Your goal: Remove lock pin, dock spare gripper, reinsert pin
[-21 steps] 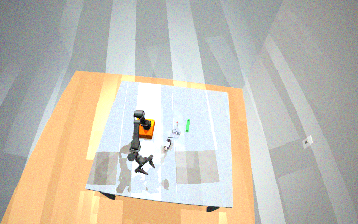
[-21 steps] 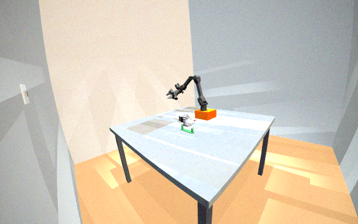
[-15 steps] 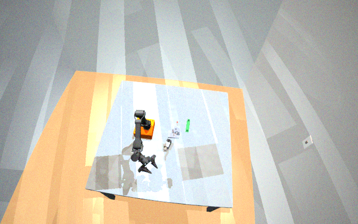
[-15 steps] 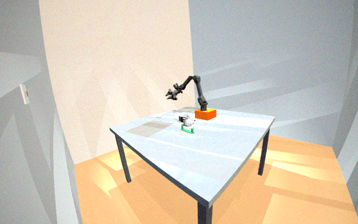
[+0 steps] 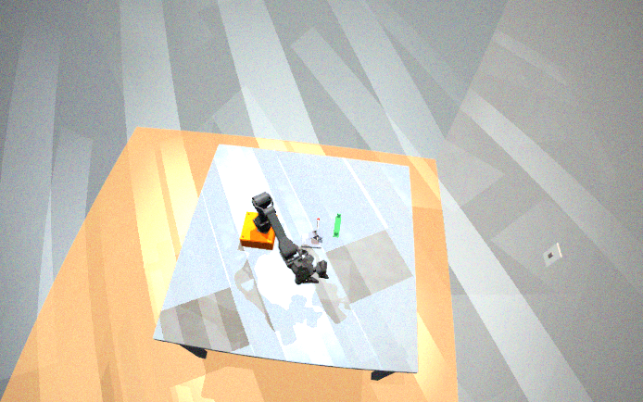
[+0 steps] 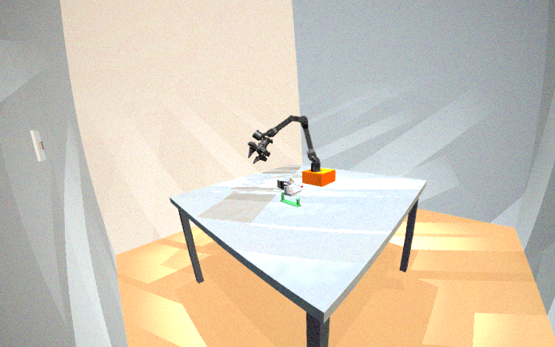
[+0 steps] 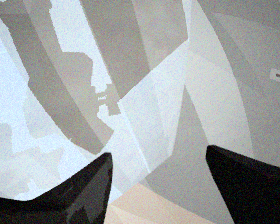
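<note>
My gripper (image 5: 320, 277) (image 6: 252, 158) (image 7: 161, 156) is open and empty, high above the table and away from the mount. The small pale mount (image 5: 312, 244) (image 6: 292, 191) stands on the table. A dark grey piece (image 5: 316, 236) (image 6: 281, 184) sits at the mount; it looks like the spare gripper, but it is too small to be sure or to tell how it is seated. The pin's red head (image 5: 318, 219) (image 6: 301, 186) sticks out from one side of the mount; how deep its shaft sits is not clear. The wrist view shows neither mount nor pin.
A green holder (image 5: 337, 226) (image 6: 290, 201) with two upright ends lies beside the mount, with nothing seen across it. The arm's base stands on an orange block (image 5: 257, 244) (image 6: 312, 177). Pale and grey patches mark the table (image 5: 364, 199) (image 6: 314, 241).
</note>
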### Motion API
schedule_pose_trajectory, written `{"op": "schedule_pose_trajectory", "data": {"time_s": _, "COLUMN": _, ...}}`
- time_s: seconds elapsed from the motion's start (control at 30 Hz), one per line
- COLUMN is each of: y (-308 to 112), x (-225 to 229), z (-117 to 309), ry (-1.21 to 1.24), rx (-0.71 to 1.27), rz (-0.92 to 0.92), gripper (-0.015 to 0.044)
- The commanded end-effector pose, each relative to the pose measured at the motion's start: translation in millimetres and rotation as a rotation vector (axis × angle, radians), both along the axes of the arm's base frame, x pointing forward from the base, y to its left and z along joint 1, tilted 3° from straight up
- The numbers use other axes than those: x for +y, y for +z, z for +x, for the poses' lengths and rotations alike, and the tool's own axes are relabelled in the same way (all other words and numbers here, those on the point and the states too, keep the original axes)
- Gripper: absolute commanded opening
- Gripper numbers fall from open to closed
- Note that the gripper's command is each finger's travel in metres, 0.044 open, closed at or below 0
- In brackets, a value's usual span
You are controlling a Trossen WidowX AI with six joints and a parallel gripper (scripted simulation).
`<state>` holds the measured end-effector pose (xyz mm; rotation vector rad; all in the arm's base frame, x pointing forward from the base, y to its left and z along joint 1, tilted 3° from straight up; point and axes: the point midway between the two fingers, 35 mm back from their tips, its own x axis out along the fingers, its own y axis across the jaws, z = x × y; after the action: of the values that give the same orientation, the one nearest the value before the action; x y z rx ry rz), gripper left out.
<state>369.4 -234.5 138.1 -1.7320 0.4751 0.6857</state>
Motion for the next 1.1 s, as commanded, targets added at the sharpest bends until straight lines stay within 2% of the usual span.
{"op": "schedule_pose_trajectory", "data": {"time_s": 0.0, "y": -9.5, "x": 68.7, "z": 20.8, "ry": 0.015, "rx": 0.140, "rz": 0.121, "gripper": 0.0300}}
{"op": "schedule_pose_trajectory", "data": {"time_s": 0.3, "y": -25.8, "x": 211.5, "z": 14.7, "ry": 0.021, "rx": 0.475, "rz": 0.223, "gripper": 0.0300}}
{"op": "schedule_pose_trajectory", "data": {"time_s": 0.63, "y": -28.0, "x": 335.7, "z": -54.4, "ry": -0.029, "rx": 0.788, "rz": 0.086, "gripper": 0.0300}}
{"op": "schedule_pose_trajectory", "data": {"time_s": 0.8, "y": -23.2, "x": 368.9, "z": -91.7, "ry": -0.058, "rx": 0.857, "rz": -0.029, "gripper": 0.0300}}
{"op": "schedule_pose_trajectory", "data": {"time_s": 1.07, "y": -30.1, "x": 370.0, "z": -92.2, "ry": -0.059, "rx": 0.858, "rz": -0.032, "gripper": 0.0300}}
